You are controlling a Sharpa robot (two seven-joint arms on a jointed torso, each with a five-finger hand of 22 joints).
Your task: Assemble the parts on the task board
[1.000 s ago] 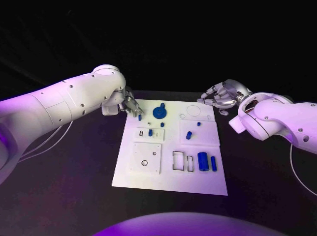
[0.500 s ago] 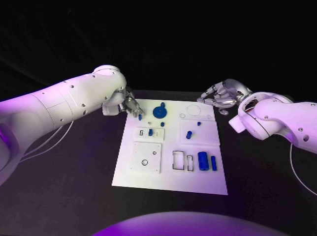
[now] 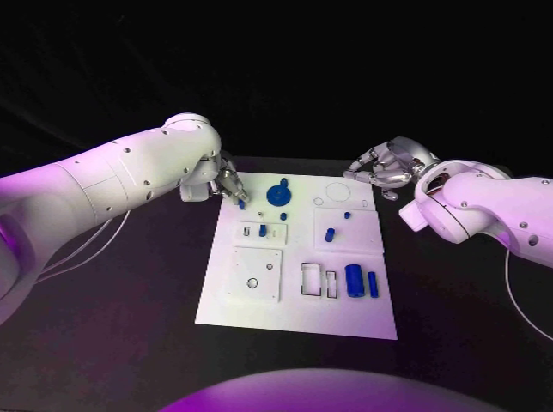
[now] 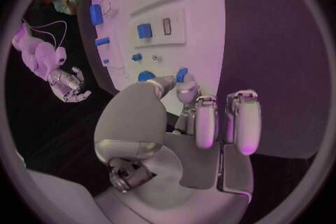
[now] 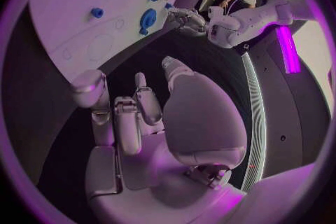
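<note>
Up top, left hand [image 3: 227, 187] pinches a small blue part [image 4: 181, 74] (over the task board [image 3: 298, 309]).

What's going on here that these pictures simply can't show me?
- Head view: the left hand is mostly hidden behind its own arm.
- Left wrist view: the small blue part at the fingertips is half covered by them; its shape is unclear.
- Head view: the task board markings are too small to read.

Task board [image 3: 351, 318] matt white plastic; parts [image 3: 354, 277] smooth blue plastic; left hand [image 4: 187, 117] satin metal.
</note>
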